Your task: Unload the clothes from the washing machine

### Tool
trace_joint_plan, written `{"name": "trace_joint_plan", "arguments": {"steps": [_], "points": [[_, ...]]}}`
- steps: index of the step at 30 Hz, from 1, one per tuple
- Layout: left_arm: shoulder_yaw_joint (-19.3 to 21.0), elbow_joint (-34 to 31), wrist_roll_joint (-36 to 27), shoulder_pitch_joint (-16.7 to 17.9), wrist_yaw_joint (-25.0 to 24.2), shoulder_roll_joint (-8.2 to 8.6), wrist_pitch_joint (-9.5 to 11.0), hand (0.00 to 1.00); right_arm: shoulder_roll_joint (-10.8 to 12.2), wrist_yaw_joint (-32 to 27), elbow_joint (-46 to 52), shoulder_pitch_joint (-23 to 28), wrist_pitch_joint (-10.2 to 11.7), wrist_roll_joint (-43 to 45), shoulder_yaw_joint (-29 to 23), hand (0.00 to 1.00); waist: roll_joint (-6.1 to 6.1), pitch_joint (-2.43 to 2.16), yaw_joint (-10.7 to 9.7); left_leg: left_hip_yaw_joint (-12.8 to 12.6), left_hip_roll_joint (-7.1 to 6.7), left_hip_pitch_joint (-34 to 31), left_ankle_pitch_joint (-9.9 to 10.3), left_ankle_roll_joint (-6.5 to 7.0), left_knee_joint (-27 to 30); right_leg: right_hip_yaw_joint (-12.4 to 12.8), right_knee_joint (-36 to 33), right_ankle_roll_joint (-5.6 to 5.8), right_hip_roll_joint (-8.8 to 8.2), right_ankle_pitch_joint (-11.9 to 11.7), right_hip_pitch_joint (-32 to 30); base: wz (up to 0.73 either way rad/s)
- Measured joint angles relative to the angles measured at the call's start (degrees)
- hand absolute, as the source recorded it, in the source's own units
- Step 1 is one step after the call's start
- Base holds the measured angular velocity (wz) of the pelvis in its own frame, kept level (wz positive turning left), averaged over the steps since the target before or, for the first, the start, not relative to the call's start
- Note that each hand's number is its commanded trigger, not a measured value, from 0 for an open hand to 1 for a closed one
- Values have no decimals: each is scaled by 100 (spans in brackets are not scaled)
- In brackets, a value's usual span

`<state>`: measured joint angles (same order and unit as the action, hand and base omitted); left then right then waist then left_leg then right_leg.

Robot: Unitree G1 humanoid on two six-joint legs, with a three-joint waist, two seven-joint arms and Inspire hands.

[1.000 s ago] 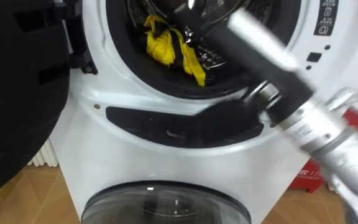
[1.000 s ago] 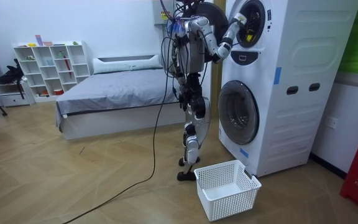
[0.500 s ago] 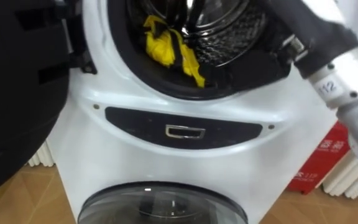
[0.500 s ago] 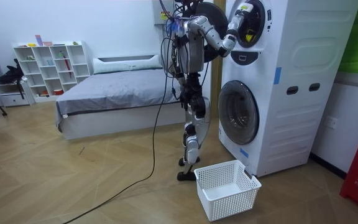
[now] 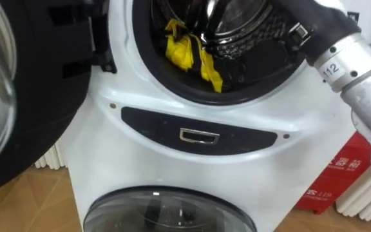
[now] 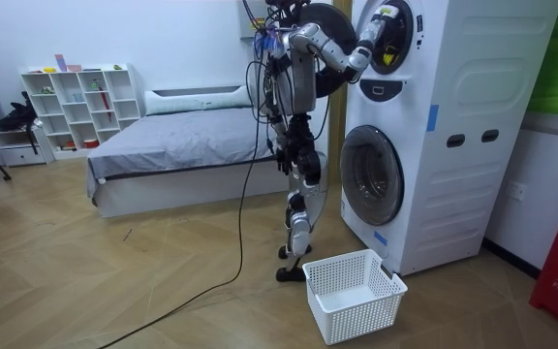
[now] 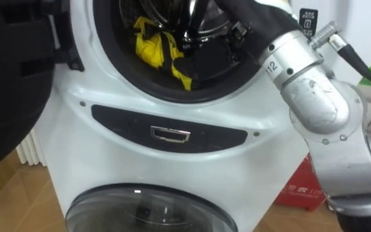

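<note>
The right hand (image 6: 385,21) sits in the mouth of the upper drum (image 5: 237,32), too small in the room view to read. In the eye views its forearm runs out past the right edge. How far back the yellow garment (image 5: 184,50) reaches cannot be told. The open door (image 5: 24,96) is cut off at the left, the lower door (image 5: 166,209) at the bottom.

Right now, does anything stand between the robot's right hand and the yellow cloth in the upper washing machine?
Nothing visible does. The door is swung open to the left, and the yellow cloth lies at the front lip of the drum. The right hand is inside the opening, its arm passing right of the cloth.
</note>
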<state>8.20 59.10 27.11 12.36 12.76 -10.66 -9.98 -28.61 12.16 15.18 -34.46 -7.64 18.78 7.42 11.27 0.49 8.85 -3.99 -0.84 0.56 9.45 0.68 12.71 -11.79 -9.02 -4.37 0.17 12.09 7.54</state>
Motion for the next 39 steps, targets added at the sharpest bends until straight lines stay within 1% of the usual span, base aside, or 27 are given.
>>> {"name": "trace_joint_plan", "arguments": {"steps": [1,3,4,5,6,7,8,10,11,12,14,17,21,22,27,31,33,35,36,37,38,39], "points": [[-3,-2,-1,-10,-1,-6,-6,0,0,-83,-127,-37,40,10,75,0,7,-5,13,1,6,0,-6,-8,4,-6,-2,-7,6,-4,0,0],[-38,-19,-1,-30,-10,-9,-13,0,-1,-184,-278,-110,51,92,186,0,20,-13,53,5,8,11,-37,-19,9,-8,-15,-19,7,-2,-9,0],[-74,-78,-1,-29,-35,-14,-49,0,-3,-202,-525,-317,-11,204,374,0,36,-12,63,9,9,12,-60,-25,7,-9,-46,-35,7,7,-29,3],[-106,-161,4,-41,-55,-32,-74,0,-6,-183,-931,-566,-138,242,586,0,77,-5,121,25,10,6,-71,-34,6,-20,-68,-49,8,17,-45,7],[-124,-197,5,-53,-57,-45,-80,0,-5,-160,-1143,-655,-231,260,666,0,107,-9,164,42,9,-4,-74,-39,7,-41,-65,-53,9,19,-47,16],[-158,-218,5,-101,-70,-76,-95,0,-5,-91,-1463,-732,-390,346,753,0,180,-35,253,99,-2,-40,-76,-42,12,-95,-49,-55,8,23,-57,20],[-164,-218,5,-142,-84,-84,-104,0,0,-13,-1643,-737,-503,405,787,0,242,-52,345,132,-13,-78,-73,-42,18,-127,-31,-53,5,26,-66,21],[-178,-218,5,-136,-103,-80,-132,0,1,94,-1826,-791,-570,408,890,0,263,-60,427,201,-46,-130,-64,-28,26,-203,20,-47,-10,21,-49,25],[-180,-217,0,-131,-108,-85,-163,0,1,173,-1932,-874,-581,405,959,0,256,-55,420,277,-79,-162,-61,-23,27,-272,27,-33,-28,27,-44,30],[-173,-216,0,-130,-108,-92,-174,0,0,209,-1974,-924,-599,409,968,0,252,-52,432,294,-83,-176,-59,-19,26,-290,28,-26,-32,31,-50,23],[-167,-166,-6,-129,-108,-167,-230,0,-4,368,-2147,-1172,-620,408,1013,0,216,-24,421,351,-89,-183,-56,-15,5,-390,28,-19,-37,32,-28,13],[-168,-166,-4,-165,-107,-201,-244,0,-13,403,-2160,-1207,-618,405,1144,0,189,-3,449,364,-89,-149,-56,-16,-26,-417,23,-6,-34,36,-15,3],[-195,-173,-6,-210,-107,-200,-257,0,-15,402,-2277,-1290,-631,450,1335,0,184,2,542,309,-66,-45,-71,-41,-146,-398,25,-3,-21,38,30,-8],[-231,-173,-6,-213,-107,-201,-258,0,-13,406,-2267,-1290,-658,589,1390,0,175,9,560,305,-63,-13,-70,-42,-153,-397,26,-3,-20,38,61,0],[-287,-176,-6,-256,-106,-205,-258,0,-1,425,-2245,-1293,-689,961,1563,0,174,11,581,302,-68,-6,-69,-42,-138,-384,21,-3,-23,38,82,0],[-283,-176,0,-291,-108,-210,-266,0,20,551,-2244,-1292,-740,1368,1631,0,172,12,650,262,-77,-28,-63,-32,-111,-307,24,-5,-29,38,57,-4],[-275,-205,1,-289,-115,-210,-301,0,19,640,-2224,-1292,-760,1537,1628,0,172,12,712,243,-83,-28,-60,-25,-110,-268,40,-8,-32,40,47,-3],[-275,-295,10,-288,-145,-209,-392,0,19,793,-2115,-1292,-873,1756,1614,0,175,11,723,269,-102,-68,-59,-21,-95,-285,43,-4,-39,44,28,5],[-275,-299,9,-293,-153,-209,-396,0,19,825,-2114,-1293,-877,1784,1606,7,175,11,721,278,-106,-77,-60,-19,-85,-310,46,-4,-45,43,28,8],[-270,-299,7,-299,-180,-209,-413,0,18,907,-2119,-1296,-883,1785,1578,36,175,10,719,285,-112,-78,-64,-14,-80,-358,45,-1,-57,43,34,8],[-270,-298,0,-305,-213,-207,-461,0,18,1001,-2125,-1308,-915,1781,1549,92,175,10,720,303,-118,-74,-65,-13,-75,-394,47,3,-61,46,46,7],[-270,-296,-1,-312,-228,-207,-486,0,18,1049,-2132,-1326,-947,1771,1547,100,175,11,714,313,-121,-73,-65,-13,-60,-403,47,5,-62,47,51,7]]}}
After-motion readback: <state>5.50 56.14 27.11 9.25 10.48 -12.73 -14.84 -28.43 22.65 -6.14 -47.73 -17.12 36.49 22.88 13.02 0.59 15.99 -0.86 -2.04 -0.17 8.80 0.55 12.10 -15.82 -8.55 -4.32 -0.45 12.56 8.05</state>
